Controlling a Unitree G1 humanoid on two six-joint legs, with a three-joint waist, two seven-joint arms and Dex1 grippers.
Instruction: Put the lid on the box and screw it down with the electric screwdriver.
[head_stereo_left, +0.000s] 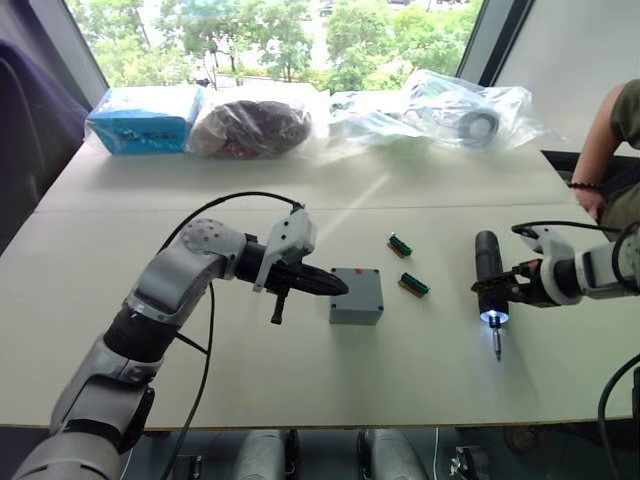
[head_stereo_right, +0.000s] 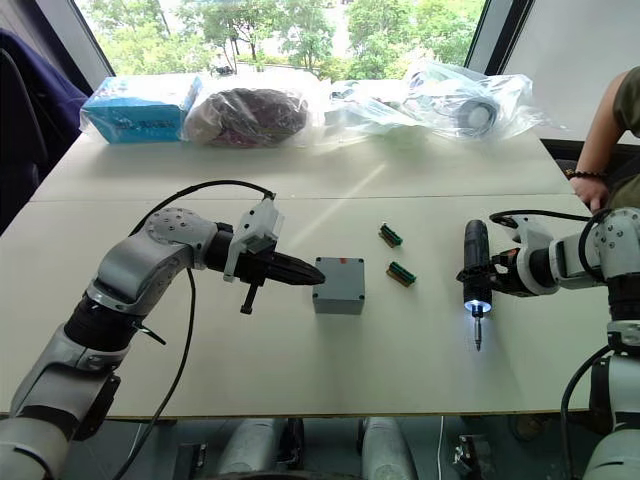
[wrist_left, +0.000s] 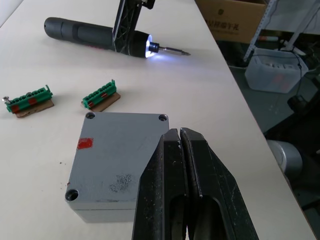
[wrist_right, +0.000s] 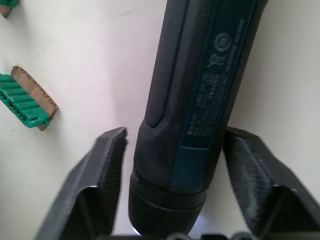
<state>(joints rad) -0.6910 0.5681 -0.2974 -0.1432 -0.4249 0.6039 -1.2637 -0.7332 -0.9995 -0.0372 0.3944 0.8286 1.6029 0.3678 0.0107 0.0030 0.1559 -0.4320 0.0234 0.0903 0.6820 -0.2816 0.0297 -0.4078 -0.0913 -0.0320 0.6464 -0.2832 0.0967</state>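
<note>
The grey box (head_stereo_left: 356, 296) stands mid-table. Its upper face (wrist_left: 120, 150) is flat and closed, with screw holes in the corners and a red mark; I cannot tell the lid apart from the box. My left gripper (head_stereo_left: 340, 285) is shut and empty, its tips (wrist_left: 179, 131) hovering over the box's edge on my side. To the right the dark electric screwdriver (head_stereo_left: 488, 272) lies along the table, tip lit, bit pointing toward me. My right gripper (head_stereo_left: 497, 292) is opening around its front end, a finger (wrist_right: 102, 175) on each side of the body (wrist_right: 200, 90).
Two small green parts (head_stereo_left: 400, 244) (head_stereo_left: 414, 285) lie between box and screwdriver. A blue carton (head_stereo_left: 145, 118) and several plastic bags (head_stereo_left: 450, 110) line the far edge. A person's arm (head_stereo_left: 598, 150) rests at the table's right side. The near table edge (head_stereo_left: 300, 425) runs below my arms.
</note>
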